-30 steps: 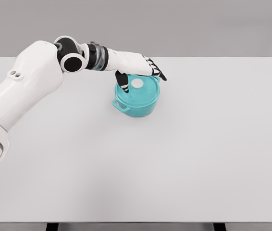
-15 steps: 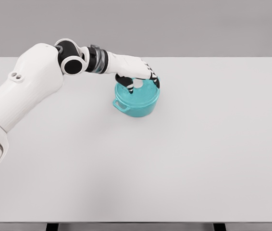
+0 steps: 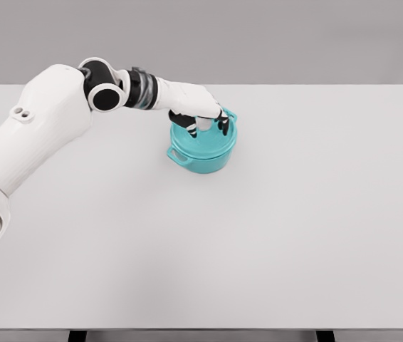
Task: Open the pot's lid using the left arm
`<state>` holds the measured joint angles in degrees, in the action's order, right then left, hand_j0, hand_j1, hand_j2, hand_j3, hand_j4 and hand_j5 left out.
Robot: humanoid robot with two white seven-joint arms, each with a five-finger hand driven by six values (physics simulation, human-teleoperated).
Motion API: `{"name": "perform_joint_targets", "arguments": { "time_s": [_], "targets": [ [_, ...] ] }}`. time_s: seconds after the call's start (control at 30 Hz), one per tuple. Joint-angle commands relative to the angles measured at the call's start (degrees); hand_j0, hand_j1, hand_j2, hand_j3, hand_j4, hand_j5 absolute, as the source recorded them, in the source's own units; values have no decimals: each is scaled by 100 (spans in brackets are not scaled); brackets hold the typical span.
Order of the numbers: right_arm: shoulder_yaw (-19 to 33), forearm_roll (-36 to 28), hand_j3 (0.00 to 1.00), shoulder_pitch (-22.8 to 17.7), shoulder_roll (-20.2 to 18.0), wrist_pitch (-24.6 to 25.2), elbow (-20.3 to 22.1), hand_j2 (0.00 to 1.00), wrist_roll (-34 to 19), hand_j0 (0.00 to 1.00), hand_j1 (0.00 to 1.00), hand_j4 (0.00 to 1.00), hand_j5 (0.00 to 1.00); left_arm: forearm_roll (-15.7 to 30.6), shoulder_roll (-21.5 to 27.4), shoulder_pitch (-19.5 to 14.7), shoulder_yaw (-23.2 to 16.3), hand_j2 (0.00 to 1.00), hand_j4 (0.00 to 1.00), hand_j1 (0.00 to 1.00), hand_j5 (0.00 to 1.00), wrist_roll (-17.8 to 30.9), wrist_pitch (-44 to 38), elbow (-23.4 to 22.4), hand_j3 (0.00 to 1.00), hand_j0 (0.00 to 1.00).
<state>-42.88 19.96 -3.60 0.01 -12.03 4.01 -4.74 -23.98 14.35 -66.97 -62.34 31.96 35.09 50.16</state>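
A: Why is the left hand (image 3: pixel 203 114) draped over the pot (image 3: pixel 203 148)?

B: To take the knob from above. The fingers (image 3: pixel 223 125) curl down onto the lid (image 3: pixel 205 139), which sits directly beneath them, on the pot.

A: Gripping it?

B: Probably; the knob is hidden under the palm, so I can't confirm.

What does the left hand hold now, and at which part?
The left hand has its fingers curled down on top of the lid of the pot, around the knob at its centre; the knob itself is hidden.
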Motion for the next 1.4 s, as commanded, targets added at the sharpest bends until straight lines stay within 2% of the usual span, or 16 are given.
{"name": "perform_joint_targets", "arguments": {
  "time_s": [0.0, 0.2, 0.37, 0.43, 0.5, 0.63, 0.77, 0.83, 0.87, 0.9, 0.93, 0.97, 1.33, 1.37],
  "targets": [
    [-1, -1, 100, 0, -1, -1, 3, 100, -1, 100, 100, 100, 100, 8, 15, 0, 11, 58, 58, 58, 58, -5, -9, 3, 58, 58],
    [-1, -1, 100, 0, -1, -1, 4, 100, -1, 100, 100, 100, 100, 8, 68, -9, 20, 45, 45, 45, 45, -5, -9, 29, 45, 45],
    [-1, -1, 100, 0, -1, -1, 4, 100, -1, 100, 100, 100, 100, 8, 235, -26, 29, 40, 40, 40, 40, -5, -9, 47, 40, 40],
    [-1, -1, 100, 0, -1, -1, 4, 100, -10, 100, 100, 100, 100, 8, 498, -61, 38, 39, 39, 39, 39, -5, -9, 152, 39, 39],
    [-1, -1, 100, 0, -1, -1, -5, 100, -1, 100, 100, 100, 100, 8, 1043, -70, 73, 35, 35, 35, 35, -23, -9, 460, 35, 35],
    [-1, -1, 100, 0, -1, -1, 4, 100, -1, 100, 100, 100, 100, -28, 1983, -149, 82, 35, 35, 35, 35, -31, -9, 847, 35, 35],
    [-1, -1, 100, 0, -1, -1, 4, 100, -1, 100, 100, 100, 100, -212, 2230, -70, 29, 36, 36, 36, 36, -5, -9, 829, 36, 36],
    [-1, -1, 100, 0, -1, -1, -5, 100, -1, 100, 100, 100, 100, -362, 2212, 8, 29, 42, 42, 42, 42, 4, -9, 820, 42, 42],
    [-1, -1, 100, 0, -1, -1, 4, 100, -1, 100, 100, 100, 100, -362, 2195, 97, 55, 57, 57, 57, 57, -5, -9, 811, 57, 57],
    [-1, -1, 100, 0, -1, -1, -5, 100, -1, 100, 100, 100, 100, -362, 2203, 97, 55, 66, 66, 66, 66, -5, -9, 811, 66, 66],
    [-1, -1, 100, 0, -1, -1, 3, 100, -1, 100, 100, 100, 100, -335, 2204, 97, 64, 92, 92, 92, 92, -14, -9, 803, 92, 92],
    [-1, -1, 100, 0, -1, -1, -5, 100, -1, 100, 100, 100, 100, -326, 2204, 97, 64, 100, 100, 100, 100, -23, -9, 794, 100, 100],
    [-1, -1, 100, 0, -1, -1, -5, 100, -1, 100, 100, 100, 100, -309, 2239, 105, 73, 100, 100, 100, 100, -23, -9, 785, 100, 100],
    [-1, -1, 100, 0, -1, -1, 3, 100, -1, 100, 100, 100, 100, -300, 2413, 245, 64, 100, 100, 100, 100, -31, -9, 785, 100, 100]
  ]
}}
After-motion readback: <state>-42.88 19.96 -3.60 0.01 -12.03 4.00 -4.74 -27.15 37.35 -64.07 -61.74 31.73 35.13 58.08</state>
